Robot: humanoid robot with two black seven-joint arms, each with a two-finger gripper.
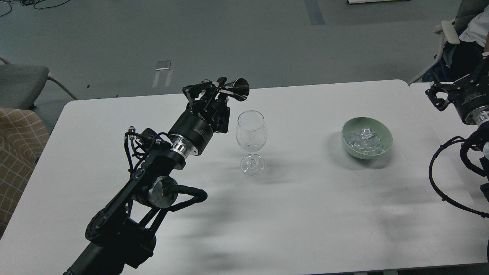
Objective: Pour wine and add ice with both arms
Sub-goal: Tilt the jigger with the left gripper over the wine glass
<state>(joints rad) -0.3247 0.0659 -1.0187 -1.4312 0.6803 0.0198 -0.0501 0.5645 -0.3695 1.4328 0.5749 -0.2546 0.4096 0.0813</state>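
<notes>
left arm (153, 179) comes in from bottom left and reaches up over the white table (305, 229), its gripper (214, 93) clenched on a small dark metal cup (237, 89), cone-shaped, looks like a jigger. cup is tipped on its side w/ the open mouth facing right, sitting just above and a bit left of the rim of the wine glass (251, 141). cup and glass look apart, not touching. glass is clear, stemmed, upright near the middle of the table, round foot flat on the top; can't tell if there's any liquid in the bowl, it looks clear w/ only reflections. ice (365, 142) is a heap of small clear chunks inside a pale green bowl (386, 131), which sits on the table well to the right of the glass, nothing touching it. right arm (471, 152) shows at the far right edge w/ a black cable looping below it; right gripper (439, 93) is up near the right table edge, well apart from the bowl and holding nothing, but whether its fingers are spread or closed i can't tell, too dark and partly cut off by the frame. grey floor (229, 38) beyond the table, grey chair (23, 80) at far left, a checked cushion (19, 152) below it, and a seated person (473, 34) partly visible at top right.
</notes>
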